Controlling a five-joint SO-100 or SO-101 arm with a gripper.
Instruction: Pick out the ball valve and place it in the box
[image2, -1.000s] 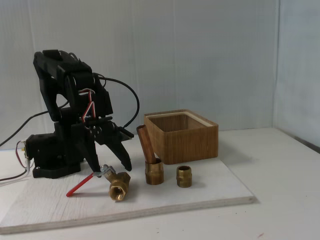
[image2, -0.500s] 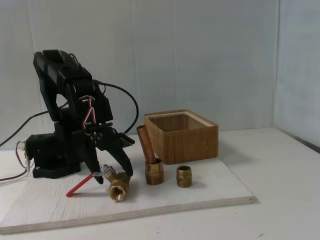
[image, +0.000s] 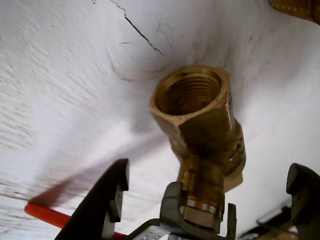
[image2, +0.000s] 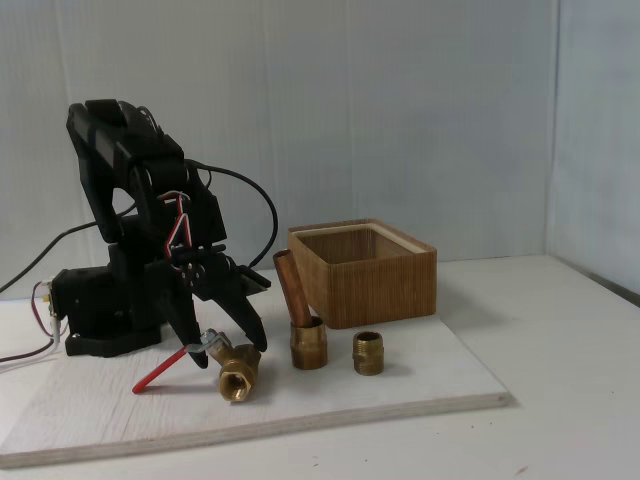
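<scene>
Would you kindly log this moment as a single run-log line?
phase: pre-grasp | tool: open, straddling ball valve stem | valve: on white board | box: empty as far as visible

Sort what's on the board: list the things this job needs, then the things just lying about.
Needed: ball valve, box, hand open astride the valve.
Lying about: brass fitting with copper pipe stub, short brass nipple.
</scene>
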